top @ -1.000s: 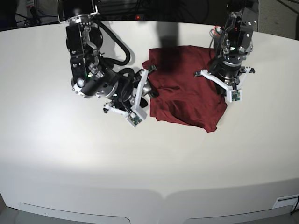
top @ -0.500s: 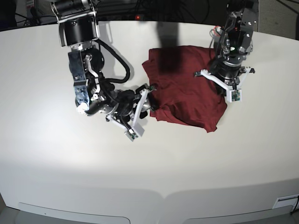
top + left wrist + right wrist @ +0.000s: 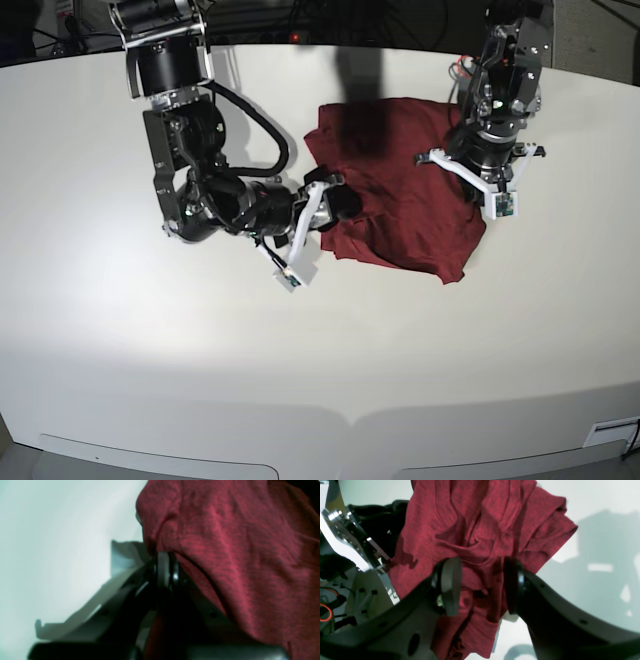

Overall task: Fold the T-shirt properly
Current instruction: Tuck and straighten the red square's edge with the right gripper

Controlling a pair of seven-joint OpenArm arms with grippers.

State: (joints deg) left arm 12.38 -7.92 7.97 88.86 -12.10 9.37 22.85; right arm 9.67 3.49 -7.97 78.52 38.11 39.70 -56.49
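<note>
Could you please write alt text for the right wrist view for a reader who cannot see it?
A crumpled dark red shirt lies on a white table, with the right gripper open, its two black fingers astride a bunched fold.

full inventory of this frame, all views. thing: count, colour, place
T-shirt: one, dark red, bunched and partly folded, far middle of the table between the two arms.
Table: one, white, fills most of the base view.
Cables and equipment: several, dark, behind the table's far edge; too dim to tell apart.
Left gripper: one, black with white finger frames, base view's right, at the shirt's edge; jaws shut, fabric lying right against them in the left wrist view, whether pinched is unclear.
Right gripper: one, black with white finger frames, base view's left, at the shirt's other edge; jaws open, straddling a fold of fabric.
</note>
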